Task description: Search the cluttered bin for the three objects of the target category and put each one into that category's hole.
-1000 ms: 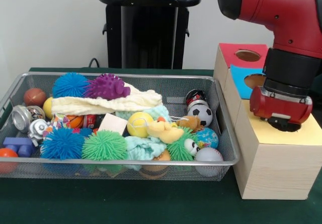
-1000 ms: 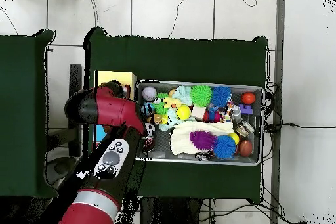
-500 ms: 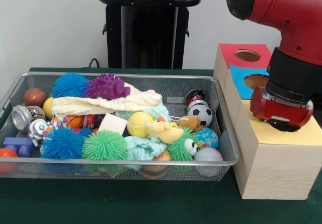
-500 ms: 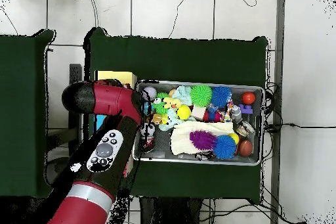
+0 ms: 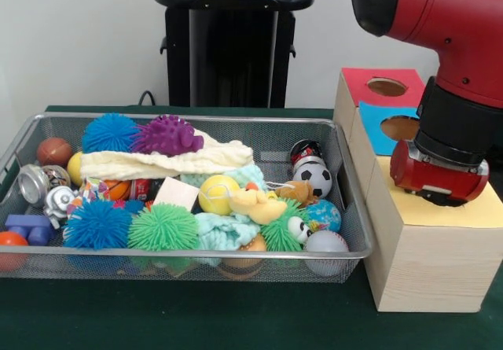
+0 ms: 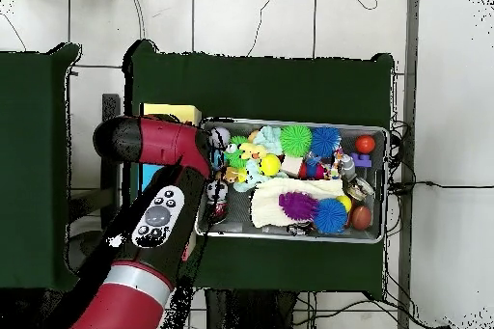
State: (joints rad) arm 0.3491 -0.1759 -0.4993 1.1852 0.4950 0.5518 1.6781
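Pictured in the front view: red and black arm (image 5: 440, 20) descending at upper right, its gripper (image 5: 444, 197) low over the yellow-topped wooden box (image 5: 428, 256) at right of frame. Impossible to tell whether open or closed, the end hidden under the red wrist housing. Behind the yellow box, toward upper right, a blue-topped box (image 5: 385, 126) and a red-topped box (image 5: 377, 86), each with a round hole in its lid.

Filling the left and centre of frame, a wire mesh bin (image 5: 355, 216) on dark green table cloth (image 5: 236, 318), heaped with toys. Along the front edge: blue spiky ball (image 5: 96, 224), green spiky ball (image 5: 163, 227), pale white ball (image 5: 325, 244). At upper left of the bin: another blue spiky ball (image 5: 110, 132) touching a purple spiky ball (image 5: 167, 136), with a cream cloth (image 5: 165, 161) draped just below both. Mid-bin: yellow ball (image 5: 218, 193) beside a yellow plush duck (image 5: 258, 205); small soccer ball (image 5: 317, 178) near the right wall. At far left: brown ball (image 5: 54, 152), metal bell (image 5: 35, 183), blue block (image 5: 27, 228).

Seen from overhead: same arm (image 6: 159, 142) crossing the lower left, covering the boxes beside the bin's (image 6: 289, 233) left end.
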